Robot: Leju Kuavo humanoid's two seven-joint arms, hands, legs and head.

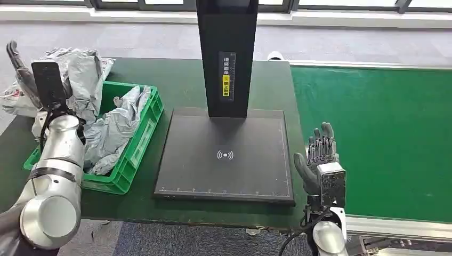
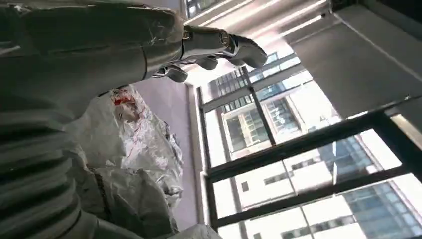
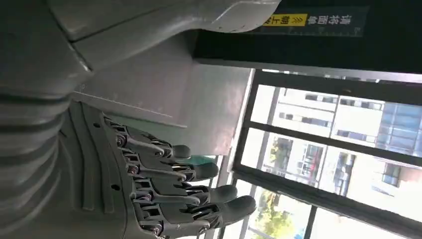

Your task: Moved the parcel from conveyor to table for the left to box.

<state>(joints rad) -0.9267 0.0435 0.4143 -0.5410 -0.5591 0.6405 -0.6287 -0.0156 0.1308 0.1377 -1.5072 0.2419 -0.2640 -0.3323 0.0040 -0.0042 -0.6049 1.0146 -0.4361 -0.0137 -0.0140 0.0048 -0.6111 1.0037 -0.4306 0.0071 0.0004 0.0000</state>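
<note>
**Both hands free, parcels heaped in the green crate**

The right hand (image 1: 321, 154) is raised at the table's right edge, between the scanner plate (image 1: 226, 154) and the belt (image 1: 373, 138). Its fingers (image 3: 199, 191) are straight and slightly apart, thumb out to the side, and nothing lies in the palm: it is released. In the right wrist view the fingers point toward the windows and the black post with its yellow label (image 3: 278, 20) stands just beyond them.

The left hand (image 1: 24, 72) is lifted at the far left, above the left end of the crate (image 1: 136, 146). In the left wrist view its fingers (image 2: 234, 45) reach out loosely with small gaps between them and hold nothing; crumpled grey parcels (image 2: 139, 149) lie just beside it.

Those parcels (image 1: 109, 130) fill the crate, one draped over its inner wall, and more are piled behind it at the table's far left corner (image 1: 80, 69). The crate sits on the dark green table (image 1: 176, 80), just left of the plate and apart from it. The plate carries a small white signal mark near its middle, and the post (image 1: 228, 53) rises from its far edge. The green belt runs along the table's right side, touching or nearly touching it.
</note>
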